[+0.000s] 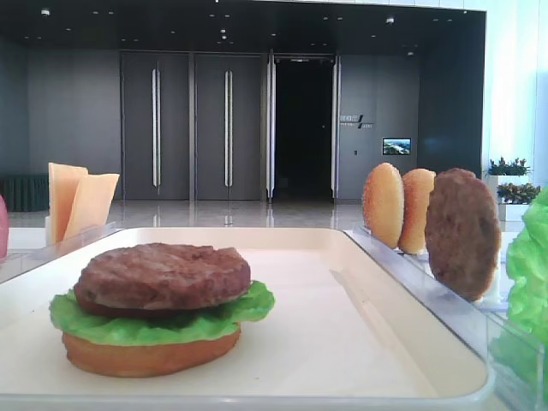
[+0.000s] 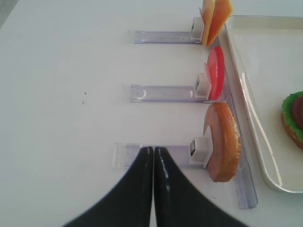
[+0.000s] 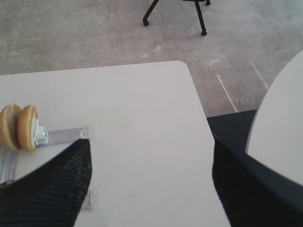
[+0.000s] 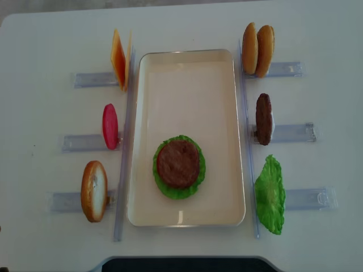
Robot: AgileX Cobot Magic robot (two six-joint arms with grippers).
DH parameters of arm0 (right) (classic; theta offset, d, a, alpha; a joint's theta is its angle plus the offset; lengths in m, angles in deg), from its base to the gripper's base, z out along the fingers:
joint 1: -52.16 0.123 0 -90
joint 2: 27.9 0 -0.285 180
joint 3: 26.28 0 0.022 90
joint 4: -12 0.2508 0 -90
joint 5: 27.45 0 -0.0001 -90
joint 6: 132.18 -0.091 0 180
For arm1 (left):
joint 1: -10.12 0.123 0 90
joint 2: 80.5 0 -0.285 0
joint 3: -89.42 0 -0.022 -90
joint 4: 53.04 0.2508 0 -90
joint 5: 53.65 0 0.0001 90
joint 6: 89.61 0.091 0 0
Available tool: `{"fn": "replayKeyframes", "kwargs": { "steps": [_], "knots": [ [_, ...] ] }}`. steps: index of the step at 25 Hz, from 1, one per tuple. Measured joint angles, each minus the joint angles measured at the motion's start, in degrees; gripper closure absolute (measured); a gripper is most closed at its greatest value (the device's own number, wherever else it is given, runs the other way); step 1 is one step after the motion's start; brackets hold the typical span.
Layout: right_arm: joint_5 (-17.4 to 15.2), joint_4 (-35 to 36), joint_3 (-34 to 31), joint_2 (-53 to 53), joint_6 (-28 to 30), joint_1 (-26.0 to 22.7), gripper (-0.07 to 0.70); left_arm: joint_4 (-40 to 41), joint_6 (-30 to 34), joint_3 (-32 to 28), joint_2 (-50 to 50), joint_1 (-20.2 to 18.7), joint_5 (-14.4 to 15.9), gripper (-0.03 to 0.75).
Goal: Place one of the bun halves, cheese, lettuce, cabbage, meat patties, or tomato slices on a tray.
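The broad white desk [image 4: 187, 22] carries everything. At its middle lies the large cream-white rectangular tray [image 4: 187, 68] with a raised rim, long axis running near to far. On the near half of the tray sits a stack: a golden-orange bun half [image 1: 150, 355] at the bottom, a frilly bright green lettuce leaf [image 4: 164, 184] over it, and a round dark brown meat patty [image 4: 178, 164] on top.

Clear plastic holders [image 4: 292, 132] line both long sides of the tray. On the right, a second ruffled green lettuce leaf [image 4: 270, 195] stands at the near holder, a dark brown patty on edge [image 4: 263, 119] at the middle one, and two golden bun halves on edge [image 4: 258, 49] at the far one. On the left, a tan-brown flatter bun half [image 4: 94, 191] stands near, a flat red tomato slice [image 4: 110, 126] in the middle, and thin yellow-orange cheese slices [image 4: 119, 59] far.

The left gripper [image 2: 153, 153] hovers short of the near left holder, its black jaws pressed together and empty. The right gripper [image 3: 151, 156] hangs at the near right, well short of the far right corner, its jaws spread wide, holding nothing.
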Motion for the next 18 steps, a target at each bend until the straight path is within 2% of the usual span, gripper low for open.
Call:
{"fn": "replayKeyframes", "kwargs": {
  "steps": [6, 11, 14, 18],
  "knots": [
    [4.0, -1.5, -13.2, -13.2, 0.0, 0.0, 0.097, 0.0, 0.0, 0.0, 0.0, 0.0, 0.0, 0.718],
    [5.7, -1.5, -22.9, -22.4, 0.0, 0.0, 0.097, 0.0, 0.0, 0.0, 0.0, 0.0, 0.0, 0.718],
    [5.6, -1.0, -28.0, -27.0, 0.0, 0.0, 0.097, 0.0, 0.0, 0.0, 0.0, 0.0, 0.0, 0.718],
    [3.7, 0.8, -33.6, -32.8, 0.0, 0.0, 0.097, 0.0, 0.0, 0.0, 0.0, 0.0, 0.0, 0.718]
  ]
}}
